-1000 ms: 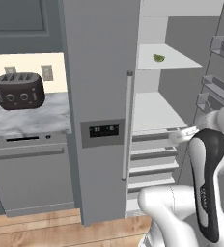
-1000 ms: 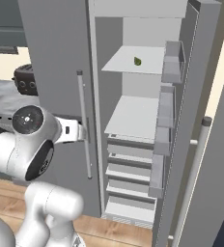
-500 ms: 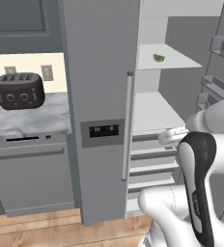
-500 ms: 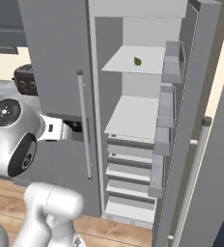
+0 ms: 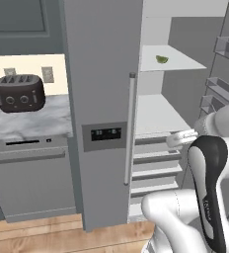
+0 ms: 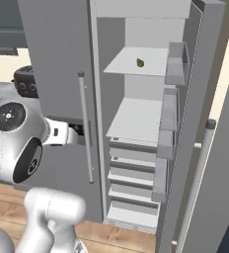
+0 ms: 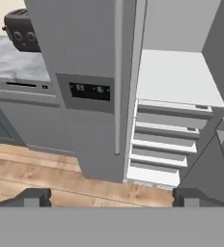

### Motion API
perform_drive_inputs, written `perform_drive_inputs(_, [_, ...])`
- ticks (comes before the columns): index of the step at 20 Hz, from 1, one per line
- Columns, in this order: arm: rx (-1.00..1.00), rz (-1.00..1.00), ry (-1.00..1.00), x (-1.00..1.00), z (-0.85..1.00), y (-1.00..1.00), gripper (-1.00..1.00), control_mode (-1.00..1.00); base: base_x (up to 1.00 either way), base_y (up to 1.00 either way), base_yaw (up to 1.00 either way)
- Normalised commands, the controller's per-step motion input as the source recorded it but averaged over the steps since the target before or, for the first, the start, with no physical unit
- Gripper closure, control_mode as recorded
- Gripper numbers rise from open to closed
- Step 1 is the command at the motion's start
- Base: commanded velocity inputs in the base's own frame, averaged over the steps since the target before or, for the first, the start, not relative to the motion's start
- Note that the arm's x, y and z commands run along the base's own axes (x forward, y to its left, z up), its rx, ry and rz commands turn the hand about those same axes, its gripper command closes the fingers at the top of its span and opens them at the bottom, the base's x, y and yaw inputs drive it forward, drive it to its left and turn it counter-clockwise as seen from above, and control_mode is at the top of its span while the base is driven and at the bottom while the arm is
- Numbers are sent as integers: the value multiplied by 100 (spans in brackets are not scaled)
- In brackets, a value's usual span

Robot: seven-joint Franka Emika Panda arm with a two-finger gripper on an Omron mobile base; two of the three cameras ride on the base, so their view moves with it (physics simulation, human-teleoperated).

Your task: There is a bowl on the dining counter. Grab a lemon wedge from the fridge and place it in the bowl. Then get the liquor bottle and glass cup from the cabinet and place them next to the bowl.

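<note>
Fridge: tall grey unit in front of me; left door shut, right door swung wide open, inside compartment in plain sight.
Left door: long pale handle runs vertical near its inner edge; dark dispenser panel abt mid height.
Lemon wedge: small yellow-green bit lying alone on the upper white shelf inside the fridge, around the middle. Also seen from the right base cam. Nothing touching it.
Lower shelf: wide white shelf under that one, bare.
Drawers: stack of pale drawers below the lower shelf, stepping down to the fridge floor.
Open door: door bins lined up its inner face, upper to lower, look bare.
My pincer: released, the 2 dark fingertips stand wide apart at the bottom of the hand cam, nothing betw them. It looks at the shut door's lower half & the drawers, well below the wedge's shelf.
My arm: elbow bent high in front of the fridge, forearm held level abt dispenser height.
Toaster: dark, on the marble worktop left of the fridge, by 2 wall outlets.
Dishwasher: grey front under that worktop.
Floor: wood planks.
</note>
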Motion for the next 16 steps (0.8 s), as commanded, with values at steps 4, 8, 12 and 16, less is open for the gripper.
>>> perform_drive_inputs(4, [0,0,0,0,0,0,-100,100,45,0,-5])
perform_drive_inputs(8, [0,0,0,0,0,0,-100,100,53,0,-14])
perform_drive_inputs(12, [0,0,0,0,0,0,-100,100,41,0,-22])
perform_drive_inputs(16, [0,0,0,0,0,0,-100,100,32,0,-35])
